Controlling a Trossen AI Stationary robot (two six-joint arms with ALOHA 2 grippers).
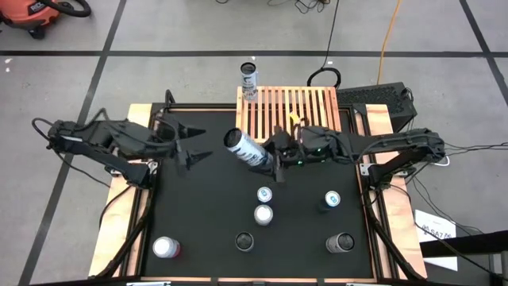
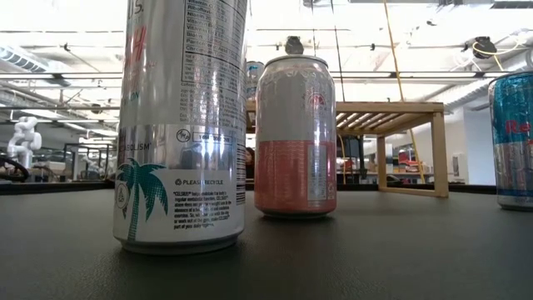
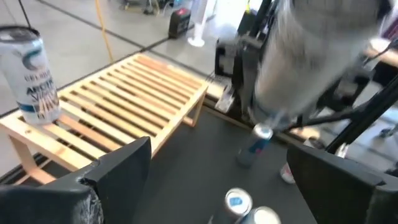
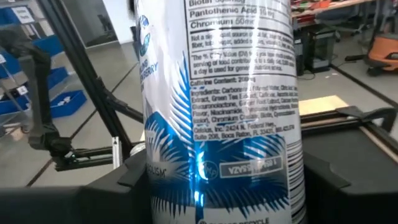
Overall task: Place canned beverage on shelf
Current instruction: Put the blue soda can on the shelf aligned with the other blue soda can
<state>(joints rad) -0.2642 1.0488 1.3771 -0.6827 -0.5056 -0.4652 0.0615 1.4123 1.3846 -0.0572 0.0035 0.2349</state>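
The light-wood slatted shelf (image 1: 290, 111) stands at the table's far edge, and a tall can (image 1: 249, 79) stands upright on its far left corner. My right gripper (image 1: 264, 159) hovers just in front of the shelf's near edge, shut on a tall silver can with blue leaves (image 1: 244, 148). My left gripper (image 1: 194, 147) stands open to the left of that can with nothing between its fingers (image 3: 118, 171). In the left wrist view the held can (image 3: 317, 56) is a blur above the table. My right gripper pinches the silver can's round wall (image 4: 155, 180) between its two fingers (image 4: 134, 177), near the can's lower end. The fingers come about level from the table's right side and lie across the can. The can is lifted clear and tilted, its upper end (image 1: 232, 139) leaning toward the table's left.
Several loose cans stand on the black mat nearer the front: two close together in the middle (image 1: 263, 205), a blue one (image 1: 332, 200) to the right, and three along the near edge (image 1: 244, 241). The mat between the two grippers is bare.
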